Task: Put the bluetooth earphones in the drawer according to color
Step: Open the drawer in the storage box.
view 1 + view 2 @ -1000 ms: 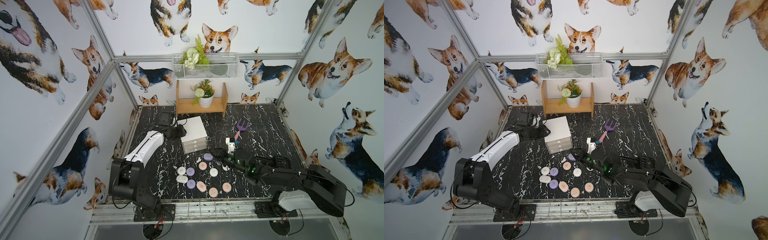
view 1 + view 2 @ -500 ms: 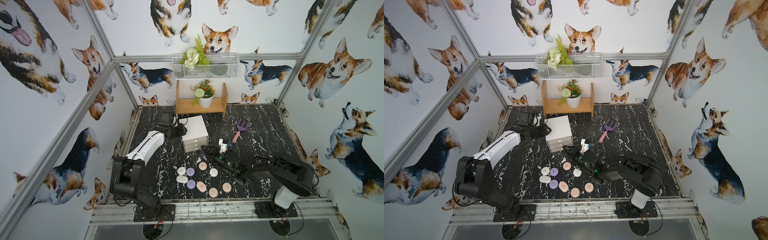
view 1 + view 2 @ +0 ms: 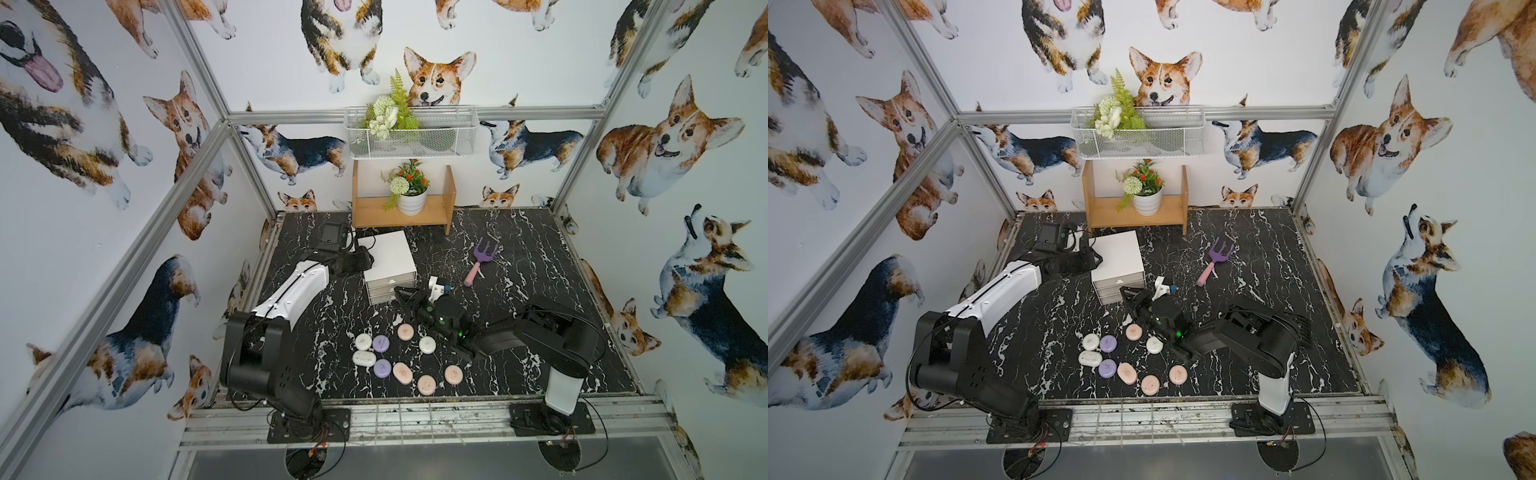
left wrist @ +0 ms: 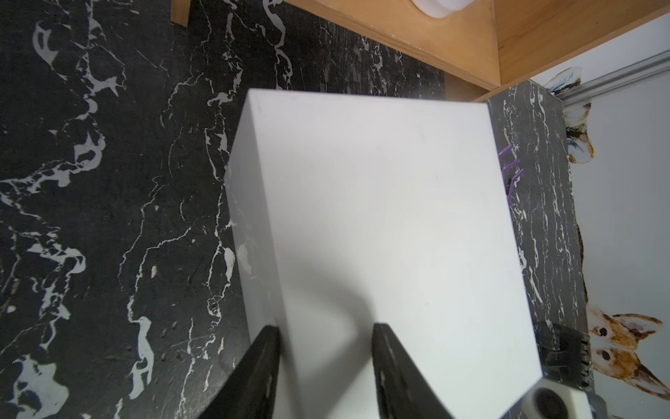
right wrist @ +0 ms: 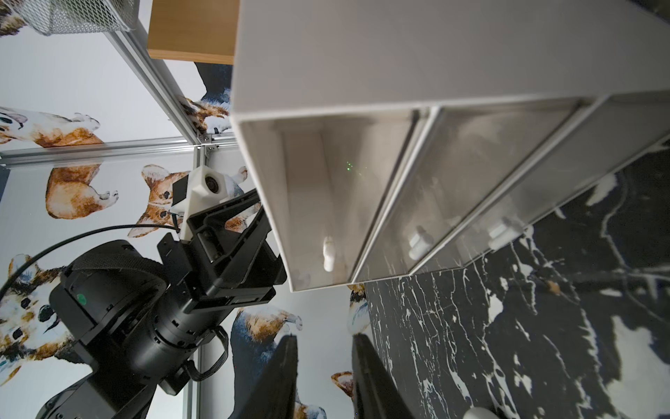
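Pointing toward the drawer [image 5: 398, 54] and its grey fronts, the right gripper [image 5: 324, 337] has its fingers [image 5: 281, 373] narrowly parted, gripping nothing. The left gripper [image 4: 326, 326], fingers apart too and empty, is set against the drawer's left side. All 3 trays are pushed in; their cloudy fronts hide any contents. A wire basket [image 3: 440, 143] holds artificial flowers [image 3: 384, 116]; a white pot [image 3: 412, 203] stands on the wooden shelf [image 3: 434, 212] just behind the drawer. Bare table [image 3: 540, 270] stretches right of the drawer to a toy fork [image 3: 482, 259], well apart. The bluetooth earphones [image 3: 402, 372], 9 visible in both top views, cluster near the front edge: 3 white, 2 lilac, 4 pink, smooth rounded pebbles lying flat.
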